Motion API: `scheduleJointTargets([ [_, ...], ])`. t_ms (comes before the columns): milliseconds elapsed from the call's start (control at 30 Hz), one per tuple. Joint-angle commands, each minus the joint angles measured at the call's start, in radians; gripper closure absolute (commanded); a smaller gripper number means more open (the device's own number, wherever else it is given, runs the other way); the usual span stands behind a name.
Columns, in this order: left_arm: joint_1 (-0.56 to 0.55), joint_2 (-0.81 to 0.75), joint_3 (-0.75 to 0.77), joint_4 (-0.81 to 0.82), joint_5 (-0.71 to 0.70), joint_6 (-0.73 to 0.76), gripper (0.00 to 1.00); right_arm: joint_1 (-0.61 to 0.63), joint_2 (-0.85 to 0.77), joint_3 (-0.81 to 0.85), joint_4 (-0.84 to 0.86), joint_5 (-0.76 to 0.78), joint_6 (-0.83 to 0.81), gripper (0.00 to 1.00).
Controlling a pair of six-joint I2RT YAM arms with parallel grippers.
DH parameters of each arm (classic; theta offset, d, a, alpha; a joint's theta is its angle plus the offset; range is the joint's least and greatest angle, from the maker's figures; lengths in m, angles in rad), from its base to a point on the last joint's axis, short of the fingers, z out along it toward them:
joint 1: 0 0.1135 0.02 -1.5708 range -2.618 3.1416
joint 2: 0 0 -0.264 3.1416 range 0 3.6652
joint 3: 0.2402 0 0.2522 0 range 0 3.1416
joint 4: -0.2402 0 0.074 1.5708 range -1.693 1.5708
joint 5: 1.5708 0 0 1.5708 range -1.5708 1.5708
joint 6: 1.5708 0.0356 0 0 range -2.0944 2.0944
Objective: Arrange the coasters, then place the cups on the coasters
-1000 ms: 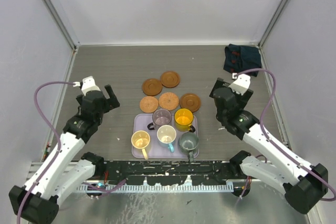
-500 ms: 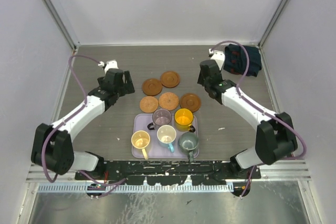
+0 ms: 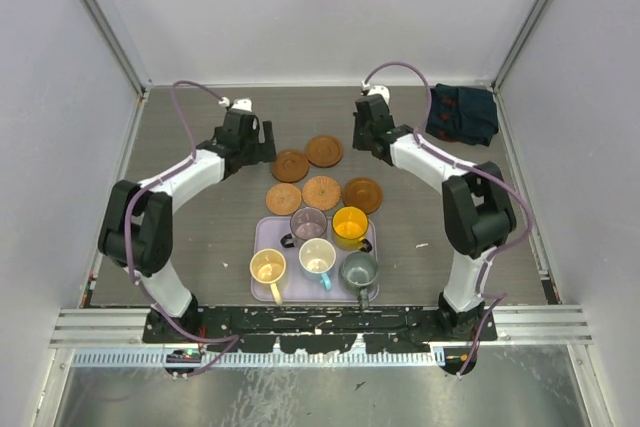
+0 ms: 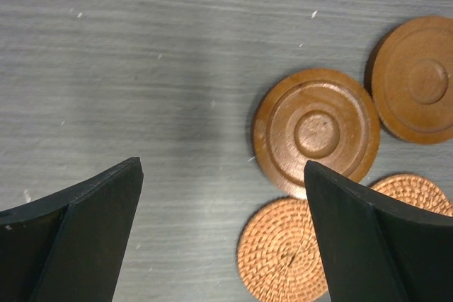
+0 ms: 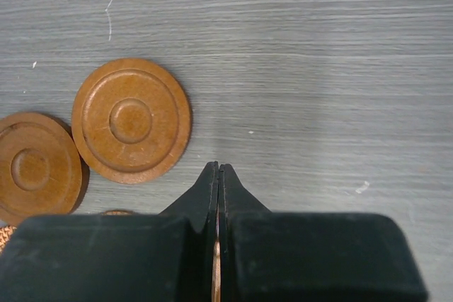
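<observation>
progress: judged at start, nothing arranged | five flat round brown-orange coasters, three wooden, two woven: bunched just behind lavender rectangular tray (image 3: 268, 234) | five small handled cups (image 3: 318, 257): all on tray, none on a coaster | left fingers (image 4: 92, 231): wide open, empty | right fingers (image 5: 198, 206): pressed together, apparently holding nothing

The top camera looks steeply down from behind the arms (image 3: 190, 179) over the whole desk (image 3: 200, 237), while both wrist cameras hover close above it, sharing two ringed coasters (image 4: 316, 129).

Five coasters (image 3: 323, 151), five cups (image 3: 350, 222), one tray (image 3: 266, 230)
</observation>
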Motion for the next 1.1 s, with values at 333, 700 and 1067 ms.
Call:
scheduleJointTargets([
  [333, 0.004, 0.176, 0.199, 0.024, 0.099, 0.057, 0.02, 0.0, 0.161, 0.18, 0.025, -0.283, -0.022, 0.99],
  [700, 0.005, 0.16, 0.207, 0.005, 0.181, 0.018, 0.02, 0.023, 0.201, 0.222, 0.026, -0.332, -0.032, 0.99],
  [1067, -0.01, 0.234, 0.243, 0.008, 0.229, 0.013, 0.01, 0.066, 0.269, 0.278, 0.01, -0.338, -0.038, 0.99],
])
